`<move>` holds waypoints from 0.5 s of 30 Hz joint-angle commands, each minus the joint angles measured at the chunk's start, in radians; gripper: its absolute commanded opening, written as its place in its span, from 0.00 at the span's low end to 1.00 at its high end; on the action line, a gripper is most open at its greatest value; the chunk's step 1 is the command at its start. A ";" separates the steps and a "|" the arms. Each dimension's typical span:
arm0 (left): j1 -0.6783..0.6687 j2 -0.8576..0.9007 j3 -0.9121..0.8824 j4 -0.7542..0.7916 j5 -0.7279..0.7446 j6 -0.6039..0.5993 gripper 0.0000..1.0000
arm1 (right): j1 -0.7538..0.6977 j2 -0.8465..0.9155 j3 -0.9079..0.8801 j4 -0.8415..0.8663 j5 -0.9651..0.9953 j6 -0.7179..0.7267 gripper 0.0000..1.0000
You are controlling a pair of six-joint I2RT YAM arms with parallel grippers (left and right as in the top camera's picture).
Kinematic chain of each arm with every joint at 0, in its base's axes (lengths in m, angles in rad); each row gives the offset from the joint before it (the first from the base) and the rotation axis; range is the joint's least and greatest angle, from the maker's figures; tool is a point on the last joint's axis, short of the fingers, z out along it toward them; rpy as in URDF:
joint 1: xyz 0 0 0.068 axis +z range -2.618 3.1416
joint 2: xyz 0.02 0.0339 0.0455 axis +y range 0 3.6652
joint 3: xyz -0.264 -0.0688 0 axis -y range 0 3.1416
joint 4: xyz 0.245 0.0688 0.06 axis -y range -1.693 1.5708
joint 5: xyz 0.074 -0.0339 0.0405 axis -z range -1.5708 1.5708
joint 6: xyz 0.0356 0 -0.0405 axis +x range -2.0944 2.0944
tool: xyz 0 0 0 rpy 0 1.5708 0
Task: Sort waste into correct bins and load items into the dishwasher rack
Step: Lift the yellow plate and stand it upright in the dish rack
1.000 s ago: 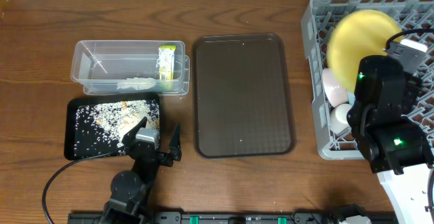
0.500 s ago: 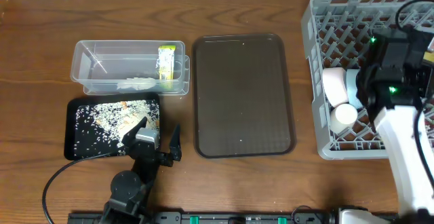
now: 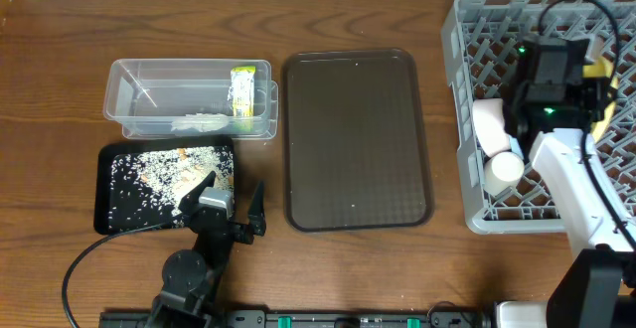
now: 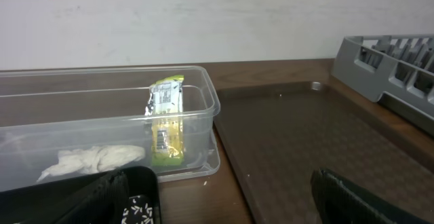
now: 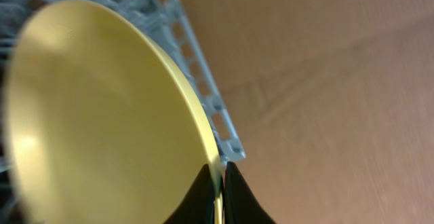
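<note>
My right gripper (image 5: 218, 183) is shut on the rim of the round pale yellow plate (image 5: 102, 115). It holds the plate on edge over the right side of the grey dishwasher rack (image 3: 467, 89); overhead only a yellow sliver (image 3: 604, 119) shows beside the arm. A pinkish-white bowl (image 3: 487, 121) and a white cup (image 3: 504, 169) sit in the rack. My left gripper (image 3: 227, 214) is open and empty, next to the black tray (image 3: 104, 184) of rice scraps. The green-and-yellow wrapper (image 4: 166, 119) and crumpled paper (image 4: 91, 161) lie in the clear tub (image 3: 189, 70). Chopsticks and the blue bowl are hidden.
The dark brown serving tray (image 3: 356, 139) lies bare between the tub and the rack. The rack's corner (image 5: 230, 146) shows just past the plate's edge, with wooden table beyond it. The rack (image 4: 393, 61) also shows at the right in the left wrist view.
My right arm has swung the plate from face-up over the rack's middle to edge-on at its right side. The bowl and cup came into fuller view. The left arm has not moved.
</note>
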 commanded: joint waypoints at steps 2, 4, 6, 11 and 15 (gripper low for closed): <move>0.005 -0.007 -0.031 -0.018 -0.004 0.010 0.88 | 0.077 0.005 0.003 0.013 -0.085 -0.080 0.17; 0.005 -0.007 -0.031 -0.018 -0.004 0.010 0.88 | 0.102 0.005 0.003 0.017 -0.084 -0.104 0.38; 0.005 -0.007 -0.031 -0.018 -0.004 0.010 0.88 | 0.121 0.005 0.003 0.027 -0.083 -0.118 0.60; 0.005 -0.007 -0.031 -0.018 -0.005 0.010 0.88 | 0.194 -0.023 0.003 0.006 -0.077 -0.074 0.78; 0.005 -0.007 -0.031 -0.018 -0.004 0.010 0.89 | 0.308 -0.111 0.003 -0.054 -0.139 -0.015 0.84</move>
